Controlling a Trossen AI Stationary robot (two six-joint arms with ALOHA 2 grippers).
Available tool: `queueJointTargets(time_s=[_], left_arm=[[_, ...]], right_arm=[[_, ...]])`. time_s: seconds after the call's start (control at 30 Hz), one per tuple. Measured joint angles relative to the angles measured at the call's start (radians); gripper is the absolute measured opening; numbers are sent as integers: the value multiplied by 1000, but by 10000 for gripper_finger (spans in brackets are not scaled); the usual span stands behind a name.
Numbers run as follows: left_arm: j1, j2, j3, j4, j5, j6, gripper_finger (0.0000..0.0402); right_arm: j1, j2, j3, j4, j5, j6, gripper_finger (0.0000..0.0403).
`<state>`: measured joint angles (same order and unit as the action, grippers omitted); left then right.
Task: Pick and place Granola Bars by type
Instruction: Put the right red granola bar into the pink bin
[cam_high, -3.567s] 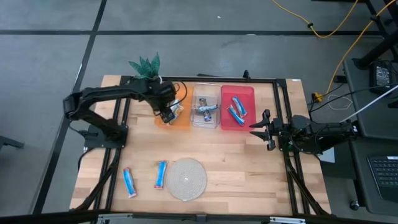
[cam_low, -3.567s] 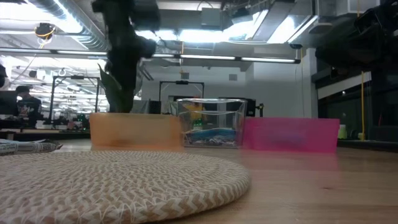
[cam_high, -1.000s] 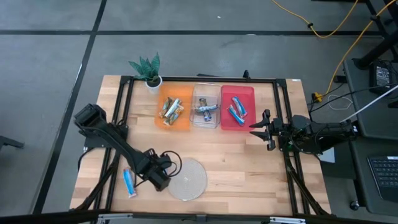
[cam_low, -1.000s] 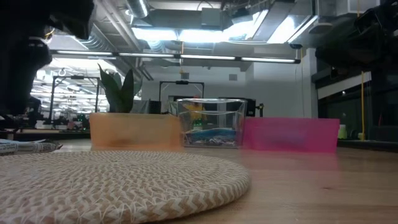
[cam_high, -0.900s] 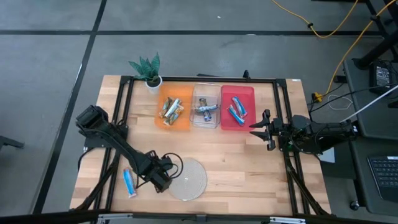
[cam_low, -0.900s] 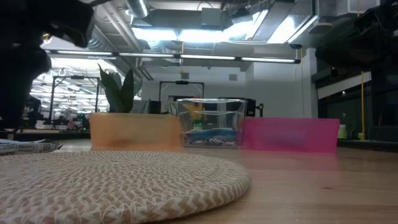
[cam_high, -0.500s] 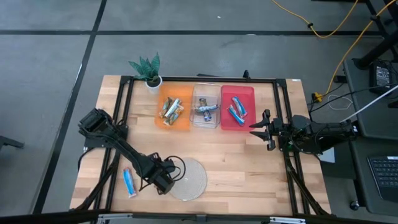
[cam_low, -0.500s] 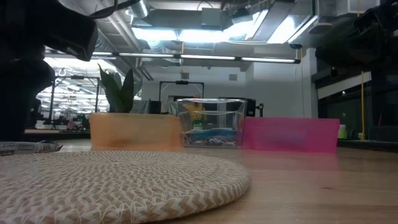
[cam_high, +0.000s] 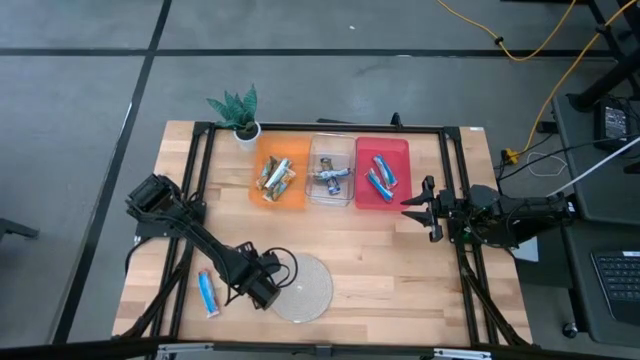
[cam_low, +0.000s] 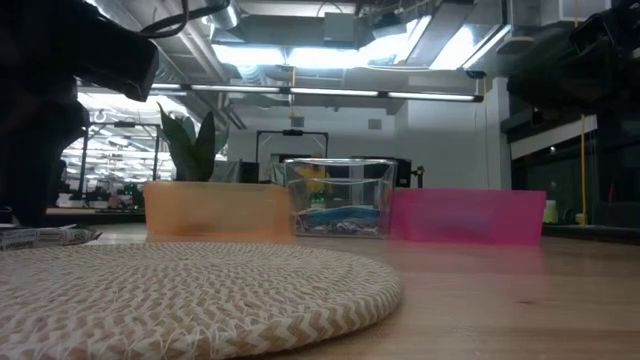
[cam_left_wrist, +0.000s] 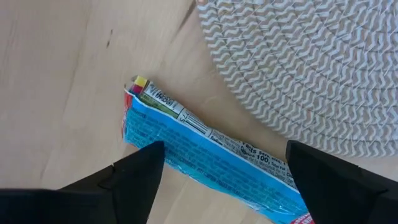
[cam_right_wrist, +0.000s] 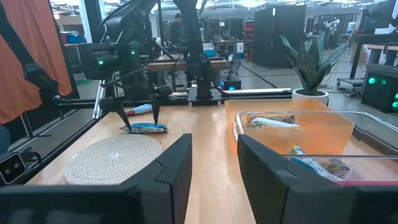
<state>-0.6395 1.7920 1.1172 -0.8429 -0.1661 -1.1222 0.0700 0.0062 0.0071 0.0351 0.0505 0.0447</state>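
My left gripper (cam_high: 262, 290) is open and points down over a bright blue granola bar (cam_left_wrist: 211, 158) that lies flat on the table by the left edge of the round woven mat (cam_high: 305, 287). Its fingers (cam_left_wrist: 140, 171) stand on either side of the bar and do not visibly touch it. The arm hides this bar in the high view. A second blue bar (cam_high: 207, 293) lies flat farther left. My right gripper (cam_high: 418, 208) is open and empty, to the right of the red bin (cam_high: 381, 175).
The orange bin (cam_high: 279, 180), the clear bin (cam_high: 332, 178) and the red bin stand in a row at the far side, each holding bars. A small potted plant (cam_high: 236, 110) stands at the far left corner. Bare wood lies between the mat and the bins.
My left gripper has gone down a little and slightly toward the near edge, closing on the blue bar beside the mat. The bar has kept its place.
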Motion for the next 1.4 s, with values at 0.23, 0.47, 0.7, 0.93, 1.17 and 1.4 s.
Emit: queueJointTargets(time_s=[0.23, 0.47, 0.7, 0.93, 1.17, 1.4], left_arm=[[0, -1, 0, -91, 20, -28, 318], [0, -3, 0, -85, 26, -43, 318], [0, -4, -10, -58, 8, -43, 318], [-1, -13, -111, 17, 36, -48, 317], [-7, -39, -124, 39, 9, -43, 311], [-7, -47, -127, 38, 9, -56, 248]], right_arm=[[0, 0, 0, 0, 0, 0, 132], [0, 0, 0, 0, 0, 0, 132], [0, 0, 0, 0, 0, 0, 132], [0, 0, 0, 0, 0, 0, 132], [0, 0, 0, 0, 0, 0, 132], [0, 0, 0, 0, 0, 0, 132]])
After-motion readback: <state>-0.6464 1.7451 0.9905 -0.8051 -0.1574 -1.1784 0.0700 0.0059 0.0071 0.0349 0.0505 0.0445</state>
